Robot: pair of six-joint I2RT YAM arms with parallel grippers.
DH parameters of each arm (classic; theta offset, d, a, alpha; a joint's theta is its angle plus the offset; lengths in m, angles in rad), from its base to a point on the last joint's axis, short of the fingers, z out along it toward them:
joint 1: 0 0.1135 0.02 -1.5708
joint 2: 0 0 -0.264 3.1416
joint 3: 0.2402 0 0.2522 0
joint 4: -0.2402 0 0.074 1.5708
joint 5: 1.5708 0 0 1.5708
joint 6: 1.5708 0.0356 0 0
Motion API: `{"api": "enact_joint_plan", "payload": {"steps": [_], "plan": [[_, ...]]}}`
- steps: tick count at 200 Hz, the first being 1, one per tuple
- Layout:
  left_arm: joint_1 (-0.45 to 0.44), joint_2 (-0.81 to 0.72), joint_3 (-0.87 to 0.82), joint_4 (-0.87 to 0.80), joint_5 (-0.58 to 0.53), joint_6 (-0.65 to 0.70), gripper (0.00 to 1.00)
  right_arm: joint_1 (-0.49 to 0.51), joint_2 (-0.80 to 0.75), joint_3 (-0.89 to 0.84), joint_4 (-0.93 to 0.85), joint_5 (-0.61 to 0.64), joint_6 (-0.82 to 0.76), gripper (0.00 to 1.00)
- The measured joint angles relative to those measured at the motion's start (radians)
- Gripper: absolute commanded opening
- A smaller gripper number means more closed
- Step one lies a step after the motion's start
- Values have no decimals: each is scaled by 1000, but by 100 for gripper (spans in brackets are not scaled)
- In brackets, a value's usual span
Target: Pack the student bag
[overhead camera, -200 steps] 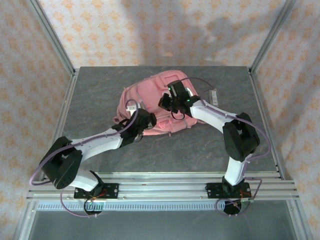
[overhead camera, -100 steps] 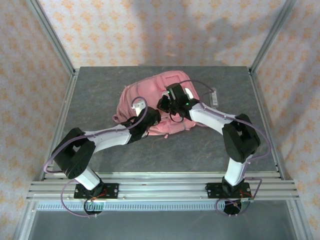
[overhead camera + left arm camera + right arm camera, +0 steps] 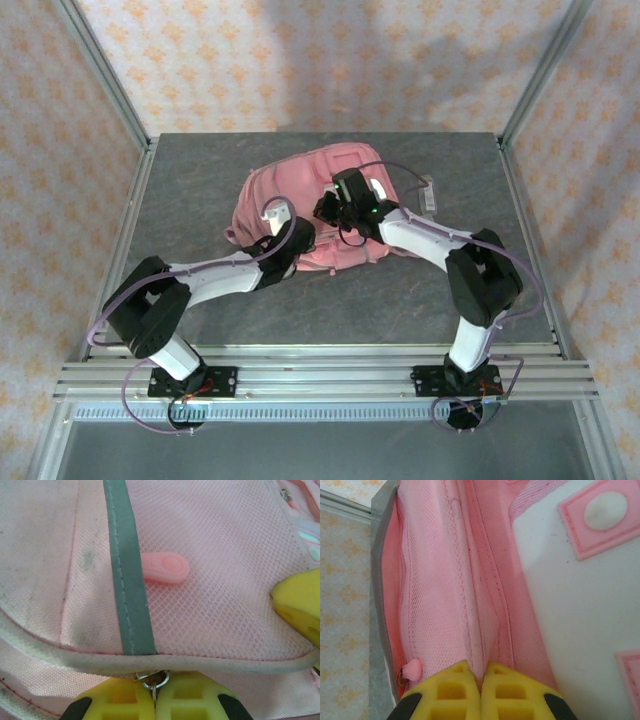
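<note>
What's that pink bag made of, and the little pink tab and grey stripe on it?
The student bag looks like matte woven mesh fabric: a fine grid of holes shows. The pink tab seems to be soft rubber or plastic, smooth with a slight sheen and a moulded oval. The grey stripe looks like sewn-on tape, perhaps reflective; stitch lines run along it.

No text, brand, number or sign can be read anywhere. The student bag (image 3: 300,180) bears a white patch (image 3: 570,610) with raised pink shapes but no letters. Its pink rubber zip tab (image 3: 165,567) is blank.
</note>
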Motion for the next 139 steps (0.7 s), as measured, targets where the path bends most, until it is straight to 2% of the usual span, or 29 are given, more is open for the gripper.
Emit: {"api": "enact_joint_plan", "payload": {"steps": [47, 55, 65, 71, 86, 108, 139], "plan": [[58, -182, -137, 27, 141, 53, 0, 26, -26, -11, -9, -38, 2, 0], [76, -206, -143, 19, 177, 67, 10, 28, -26, -11, -8, -43, 6, 0], [101, -228, -146, 7, 230, 94, 33, 28, -26, -11, -7, -51, 8, 0], [115, -236, -146, -1, 256, 109, 39, 28, -26, -11, -8, -53, 9, 0], [145, -247, -142, -18, 317, 127, 47, 28, -26, -11, -8, -59, 12, 0], [158, -247, -120, -51, 370, 154, 53, 28, -26, -12, -8, -60, 16, 0], [158, -247, -108, -64, 393, 161, 53, 28, -27, -13, -8, -60, 19, 0]]}}
